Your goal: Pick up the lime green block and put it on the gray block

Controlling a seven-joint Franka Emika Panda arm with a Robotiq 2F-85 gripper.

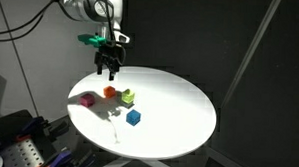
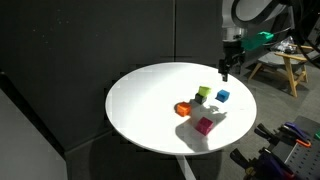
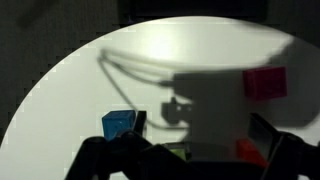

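The lime green block (image 1: 129, 97) sits on the gray block on the round white table (image 1: 178, 115) among the other cubes. It also shows in the other exterior view (image 2: 204, 92) and, as a sliver in shadow, at the bottom of the wrist view (image 3: 176, 152). A small grayish cube, apparently the gray block (image 2: 197, 100), is under it; it is too dim to make out elsewhere. My gripper (image 1: 110, 62) hangs open and empty above the table behind the blocks, apart from them (image 2: 226, 70) (image 3: 200, 126).
A blue cube (image 1: 133, 117) (image 3: 118, 124), an orange cube (image 1: 109, 91) (image 3: 245, 150) and a magenta cube (image 1: 87, 99) (image 3: 265, 83) lie close around. The table edge curves nearby. Equipment stands beyond the table (image 2: 285, 60).
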